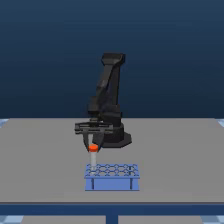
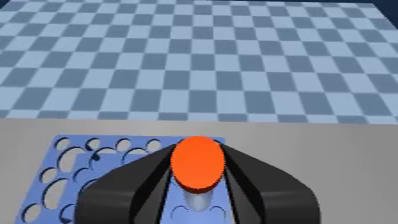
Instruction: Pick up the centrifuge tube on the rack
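In the wrist view we see the 2 black fingers (image 2: 133,185) clenched on the orange cap of the centrifuge tube (image 2: 197,165). The exterior view shows the gripper (image 1: 93,145) holding it upright above the rack (image 1: 112,177), at its corner on the exterior view's left.

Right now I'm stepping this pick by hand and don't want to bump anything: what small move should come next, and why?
Probably a short straight lift. The gripper looks closed on the centrifuge tube at its orange cap, fingers flanking it in the wrist view. The tube's lower end still sits at the rack top plate, so pulling upward should clear the hole without dragging sideways.
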Robot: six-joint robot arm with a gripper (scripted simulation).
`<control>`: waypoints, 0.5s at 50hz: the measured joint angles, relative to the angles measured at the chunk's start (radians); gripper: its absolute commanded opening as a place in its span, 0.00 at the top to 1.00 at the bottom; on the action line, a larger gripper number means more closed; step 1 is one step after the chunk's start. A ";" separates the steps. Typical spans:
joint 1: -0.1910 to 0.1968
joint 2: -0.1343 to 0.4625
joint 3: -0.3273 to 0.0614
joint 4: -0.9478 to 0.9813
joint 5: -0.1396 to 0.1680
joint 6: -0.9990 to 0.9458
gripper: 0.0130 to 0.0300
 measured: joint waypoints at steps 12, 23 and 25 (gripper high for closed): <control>0.000 -0.033 -0.024 -0.176 0.016 0.179 1.00; 0.000 -0.059 -0.046 -0.344 0.024 0.352 1.00; 0.000 -0.064 -0.051 -0.375 0.025 0.385 1.00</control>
